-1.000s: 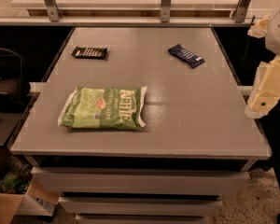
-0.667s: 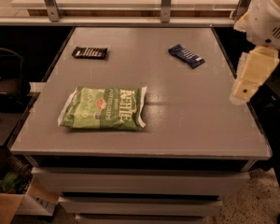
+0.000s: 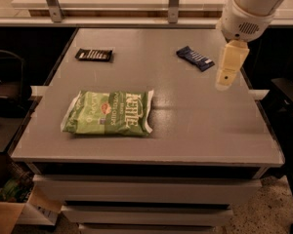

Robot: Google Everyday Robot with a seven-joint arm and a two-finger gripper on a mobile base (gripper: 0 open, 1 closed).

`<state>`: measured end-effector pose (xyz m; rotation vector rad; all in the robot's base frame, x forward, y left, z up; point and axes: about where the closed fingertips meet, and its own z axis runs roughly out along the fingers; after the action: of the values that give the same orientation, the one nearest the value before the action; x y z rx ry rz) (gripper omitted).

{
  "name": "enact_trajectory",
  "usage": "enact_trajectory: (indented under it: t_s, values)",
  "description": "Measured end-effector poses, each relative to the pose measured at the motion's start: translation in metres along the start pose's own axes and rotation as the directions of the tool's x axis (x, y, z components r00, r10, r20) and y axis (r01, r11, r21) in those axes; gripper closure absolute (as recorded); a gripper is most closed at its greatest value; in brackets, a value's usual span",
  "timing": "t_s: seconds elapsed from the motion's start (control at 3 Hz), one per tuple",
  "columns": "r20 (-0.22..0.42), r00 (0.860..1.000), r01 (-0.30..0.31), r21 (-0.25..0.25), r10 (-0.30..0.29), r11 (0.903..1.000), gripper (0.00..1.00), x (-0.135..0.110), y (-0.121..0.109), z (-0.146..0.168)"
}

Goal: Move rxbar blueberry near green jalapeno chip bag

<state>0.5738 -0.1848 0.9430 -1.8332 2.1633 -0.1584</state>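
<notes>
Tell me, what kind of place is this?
Likely a robot test lab: a grey table holds a green chip bag, a blue bar and a black bar, and a robot gripper hangs over its right side.

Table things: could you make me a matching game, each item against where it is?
Things:
1 rxbar blueberry
2 green jalapeno chip bag
3 black bar
4 gripper

Places:
A lying near left on the table
B lying far left
C in the air above the right side
D lying far right

Pairs: 1-D, 2-A, 3-B, 4-C.
</notes>
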Motion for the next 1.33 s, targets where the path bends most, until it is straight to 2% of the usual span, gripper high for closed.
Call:
enact_trajectory:
  t_s: [0.33,0.67,1.0,1.33]
  values:
    - [-0.018,1.000,0.009,-0.012,-0.009,0.9999,0.00,-0.003,-0.033,0.037]
    - [-0.015,1.000,0.008,-0.014,-0.008,0.9999,0.00,-0.005,-0.036,0.044]
    - [-0.022,1.000,-0.019,0.002,0.019,0.9998,0.00,-0.001,-0.038,0.045]
    - [-0.027,0.999,-0.029,0.042,0.030,0.9987,0.00,-0.006,-0.060,0.058]
